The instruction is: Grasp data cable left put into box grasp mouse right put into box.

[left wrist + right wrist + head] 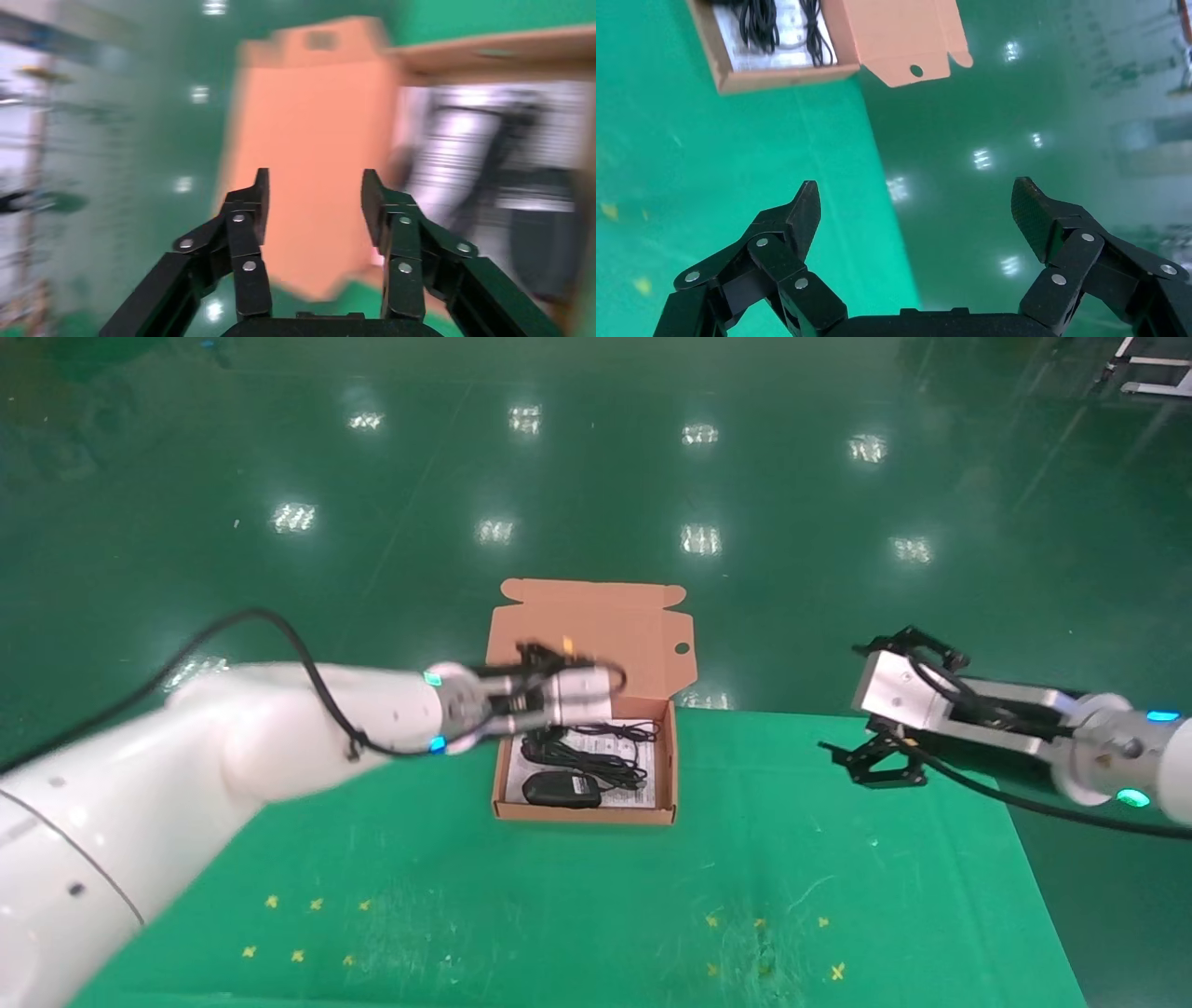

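Over the box (666, 761) – left gripper (314, 193) reaches across, jaws half open, empty; right gripper (916, 203) moving beside, wide open.

My fingers (246, 210) are matt black plastic with small metal rivets. The box (596, 635) is plain brown cardboard, floored with printed paper. The mouse (561, 790) looks smooth and slightly glossy; the table cover (577, 915) is scuffed green cloth.
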